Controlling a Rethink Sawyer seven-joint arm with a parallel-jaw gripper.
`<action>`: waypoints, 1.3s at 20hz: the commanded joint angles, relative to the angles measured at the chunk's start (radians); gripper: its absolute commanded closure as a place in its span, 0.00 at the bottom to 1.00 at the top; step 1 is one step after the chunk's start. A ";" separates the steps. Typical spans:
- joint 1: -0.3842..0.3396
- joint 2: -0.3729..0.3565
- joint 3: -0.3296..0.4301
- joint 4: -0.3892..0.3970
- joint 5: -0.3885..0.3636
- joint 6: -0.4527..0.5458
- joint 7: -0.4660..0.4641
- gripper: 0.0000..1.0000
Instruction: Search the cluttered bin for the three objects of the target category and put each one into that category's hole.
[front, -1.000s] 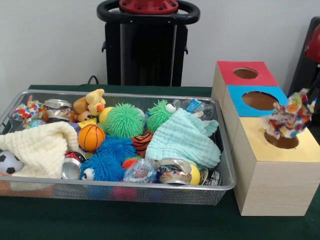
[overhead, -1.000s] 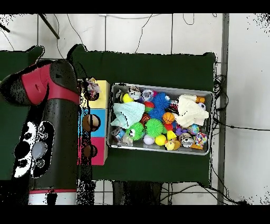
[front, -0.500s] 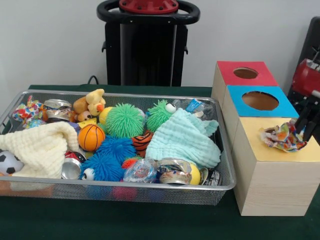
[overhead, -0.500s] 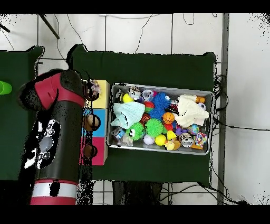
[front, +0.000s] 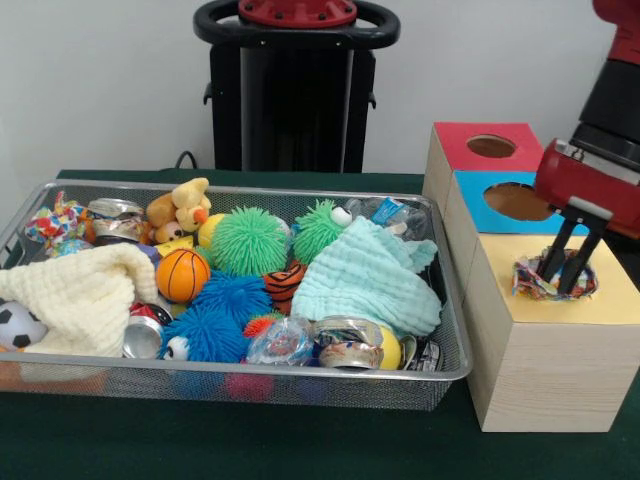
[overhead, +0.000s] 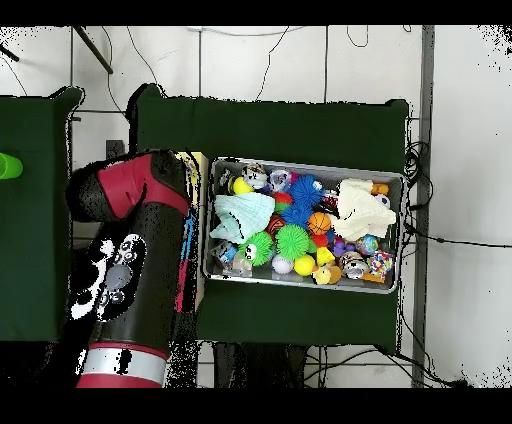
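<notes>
My gripper (front: 557, 284) stands over the yellow-topped wooden box (front: 615, 300) at the right. Its two fingers are apart and reach down into the round hole (front: 591, 284). A crumpled multicoloured cloth (front: 528, 280) sits bunched in that hole around the fingers, partly above the rim. The wire mesh bin (front: 250, 372) lies to the left, full of toys, and also shows in the overhead view (overhead: 400, 232). Another multicoloured cloth (front: 55, 222) lies in its far left corner. In the overhead view my arm (overhead: 135, 260) hides the boxes and the gripper.
A blue-topped box (front: 565, 215) and a red-topped box (front: 460, 155) stand behind the yellow one. The bin holds a mint cloth (front: 365, 280), a cream cloth (front: 85, 295), a small basketball (front: 182, 275), spiky balls and cans. The pedestal (front: 295, 90) stands behind.
The cloth hung above the yellow box, then lay loose on its top. Now the gripper has come back over the hole and the cloth is down in it.
</notes>
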 joint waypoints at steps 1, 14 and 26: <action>-0.079 -0.051 0.111 0.252 0.031 -0.070 0.076 1.00; -0.025 -0.012 0.062 0.253 -0.032 -0.108 0.068 1.00; 0.033 0.030 0.010 0.193 0.001 -0.042 0.114 1.00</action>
